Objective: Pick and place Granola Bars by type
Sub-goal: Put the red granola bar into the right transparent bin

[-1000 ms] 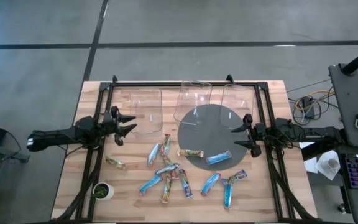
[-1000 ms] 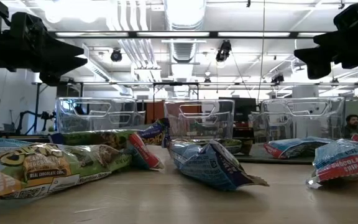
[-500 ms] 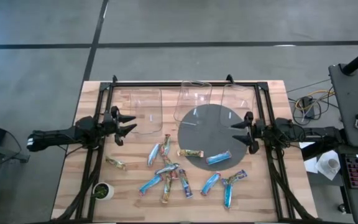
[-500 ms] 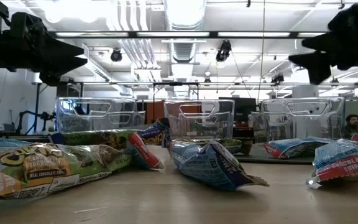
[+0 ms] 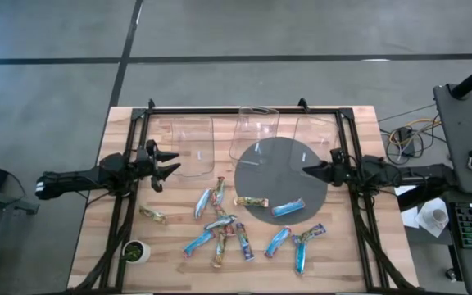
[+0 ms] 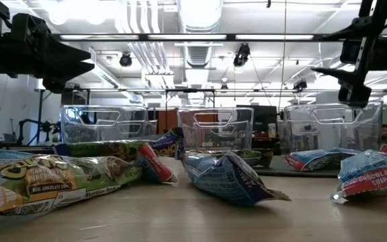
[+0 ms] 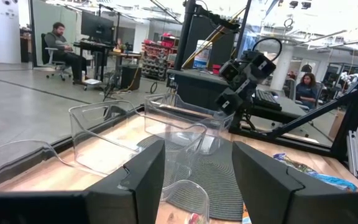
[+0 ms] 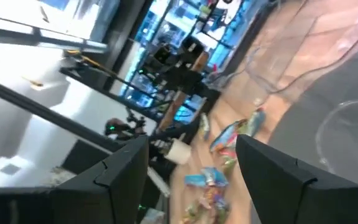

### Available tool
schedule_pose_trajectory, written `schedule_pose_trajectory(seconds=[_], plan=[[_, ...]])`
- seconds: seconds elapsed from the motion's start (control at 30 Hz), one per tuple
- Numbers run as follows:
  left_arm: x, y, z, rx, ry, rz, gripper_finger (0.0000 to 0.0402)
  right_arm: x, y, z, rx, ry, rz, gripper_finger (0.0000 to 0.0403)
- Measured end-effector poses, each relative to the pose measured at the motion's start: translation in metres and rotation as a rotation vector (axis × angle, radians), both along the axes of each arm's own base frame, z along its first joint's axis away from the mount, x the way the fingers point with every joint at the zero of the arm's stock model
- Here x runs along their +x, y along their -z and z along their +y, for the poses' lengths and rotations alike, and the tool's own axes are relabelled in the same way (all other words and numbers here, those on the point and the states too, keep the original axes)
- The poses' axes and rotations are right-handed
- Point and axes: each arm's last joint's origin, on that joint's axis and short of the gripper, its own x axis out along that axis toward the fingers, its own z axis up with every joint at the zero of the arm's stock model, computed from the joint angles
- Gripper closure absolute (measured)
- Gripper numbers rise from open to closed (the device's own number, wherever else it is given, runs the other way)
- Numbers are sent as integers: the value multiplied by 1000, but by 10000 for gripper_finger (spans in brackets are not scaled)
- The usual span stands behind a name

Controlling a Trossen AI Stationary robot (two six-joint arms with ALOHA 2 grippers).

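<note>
The Granola Bars [image 5: 220,226] lie scattered flat on the near half of the wooden table. Several are bright blue [image 5: 202,201], one multicoloured bar [image 5: 251,201] lies at the mat's edge, and a tan-green one [image 5: 152,215] lies apart to the left. One blue bar [image 5: 288,208] rests on the grey round mat [image 5: 277,168]. My left gripper [image 5: 167,166] [image 7: 197,162] hovers open above the table's left side, near the left bin. My right gripper [image 5: 305,170] [image 8: 191,155] hovers open over the mat's right part, rolled on its side. Neither touches a bar.
Three clear plastic bins [image 5: 192,135] [image 5: 256,131] [image 5: 318,131] stand along the far edge. A small green plant in a white pot [image 5: 136,251] sits at the near left corner. Black frame rails [image 5: 347,156] run along the table's sides. People sit in the room beyond [image 7: 59,43].
My right gripper has rolled about its wrist over the mat's right part: its two fingers, spread side by side a second ago as seen from above, now stand one over the other. It has also shifted slightly toward the table's far edge. The bars have stayed put.
</note>
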Motion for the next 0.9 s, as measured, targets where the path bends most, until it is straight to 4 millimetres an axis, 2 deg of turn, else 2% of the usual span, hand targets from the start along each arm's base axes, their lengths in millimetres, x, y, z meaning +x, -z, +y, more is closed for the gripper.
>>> schedule_pose_trajectory(seconds=[0.13,0.27,0.33,0.4,0.47,0.63,0.8,0.9], plan=[[0,0,0,0,0,0,230,-3,-18,-3,107,92,-205,170],[0,0,0,0,0,-1,230,-15,-55,-3,-23,173,-513,170],[0,0,0,0,0,-3,230,-15,-74,1,-48,89,-536,170],[0,0,0,0,0,-3,230,-5,-88,6,-38,-38,-396,170],[0,0,0,0,0,-3,230,11,-90,14,-15,-136,-123,170],[0,0,0,0,0,-2,230,40,-77,39,-4,-282,591,170],[0,0,0,0,0,-1,230,65,-75,72,-105,-393,876,170],[0,0,0,0,0,0,230,66,-59,80,-162,-371,1167,170]])
